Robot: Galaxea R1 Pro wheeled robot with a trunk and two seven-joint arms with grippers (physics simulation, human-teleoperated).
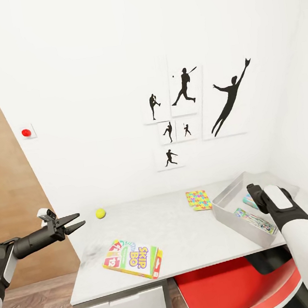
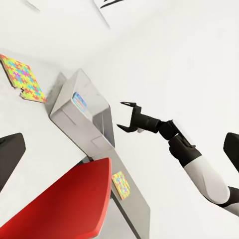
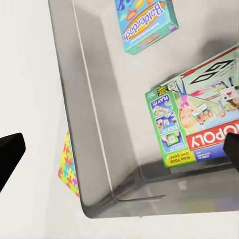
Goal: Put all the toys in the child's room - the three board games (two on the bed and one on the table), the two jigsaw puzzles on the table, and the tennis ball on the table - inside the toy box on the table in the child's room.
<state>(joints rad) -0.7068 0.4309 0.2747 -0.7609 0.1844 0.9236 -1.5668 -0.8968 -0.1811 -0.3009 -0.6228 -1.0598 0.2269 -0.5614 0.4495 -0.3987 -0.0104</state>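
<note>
Toy box (image 1: 228,197) — where is it?
— It sits on the pale table (image 1: 185,237), near the far right end, close to the wall. It is grey and has no lid.

— What is in it?
— The right wrist view shows 2 board games lying flat on its floor. 1 is a blue-green Balderdash box (image 3: 147,22). The other is a box with a red band and a green side (image 3: 199,119). They lie apart, not touching.

— And the other toys?
— A yellow, green and red Skip-Bo game (image 1: 133,258) lies flat near the front edge of the table. A tennis ball (image 1: 100,213) sits near the far left corner. A jigsaw puzzle (image 1: 199,199) lies flat just left of the box.

— Where are the claws?
— The left gripper (image 1: 75,222) hangs in the air off the left end of the table, near the ball but not touching it. Its 2 fingers are spread and hold nothing. The right gripper (image 2: 128,117) is up over the box. In the left wrist view its fingers are spread apart and hold nothing too.

— Anything else?
— A red chair (image 1: 231,285) is under the table. Black pictures of ball players (image 1: 187,110) hang on the white wall.
</note>
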